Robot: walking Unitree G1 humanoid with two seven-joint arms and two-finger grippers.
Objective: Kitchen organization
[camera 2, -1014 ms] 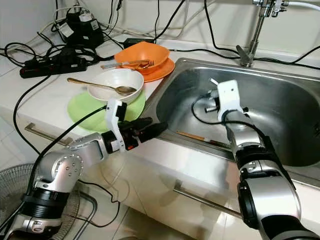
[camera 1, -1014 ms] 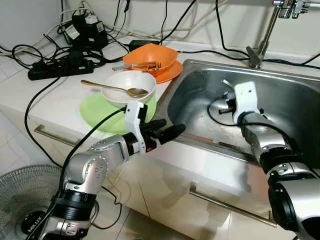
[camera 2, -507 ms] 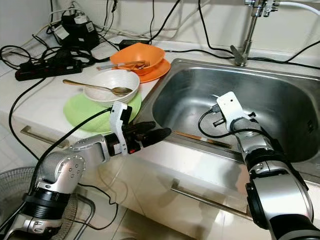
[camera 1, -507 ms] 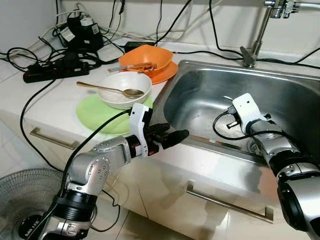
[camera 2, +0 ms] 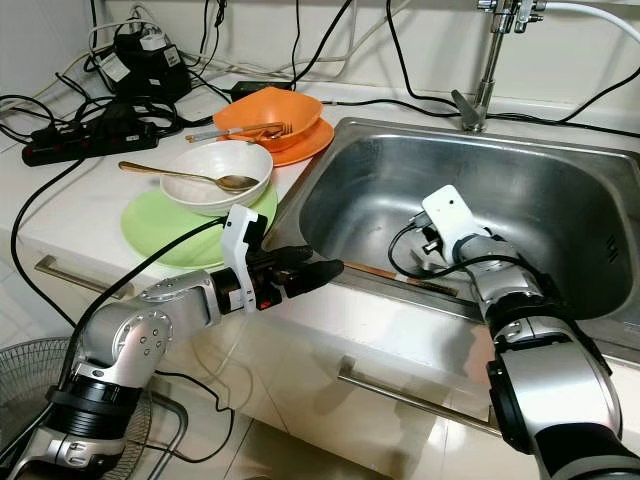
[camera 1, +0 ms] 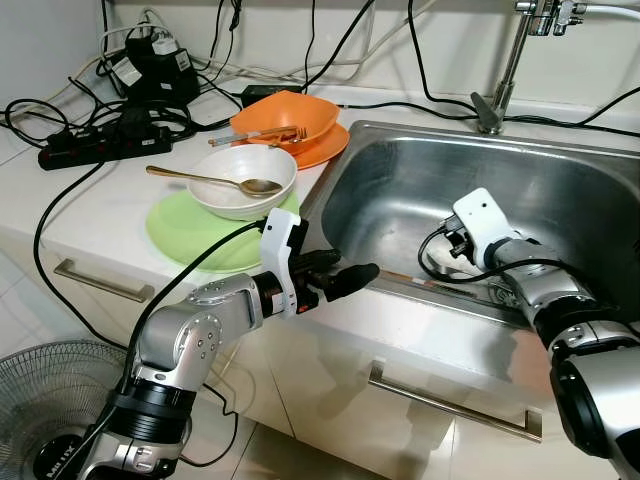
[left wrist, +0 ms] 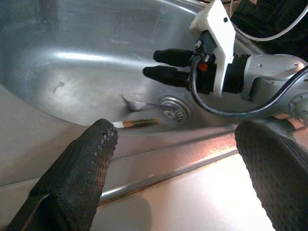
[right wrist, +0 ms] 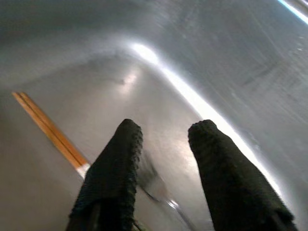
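Right claw [left wrist: 161,65]: lowered inside the steel sink [camera 1: 560,190], centre-right of frame, fingers slightly apart, gripping nothing. A pair of chopsticks [right wrist: 48,130] and a spoon [left wrist: 139,103] lie on the sink floor just beside its fingertips. Left claw [camera 1: 345,280]: fingers wide apart, poised over the sink's front rim. On the bench [camera 1: 90,200], upper left, a white bowl [camera 1: 243,180] rests on a green plate [camera 1: 190,230].

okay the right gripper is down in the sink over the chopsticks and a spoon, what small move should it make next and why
Probably lower the right gripper slightly. Its open fingers straddle the spoon beside the chopsticks on the sink floor, near the drain, without gripping yet.
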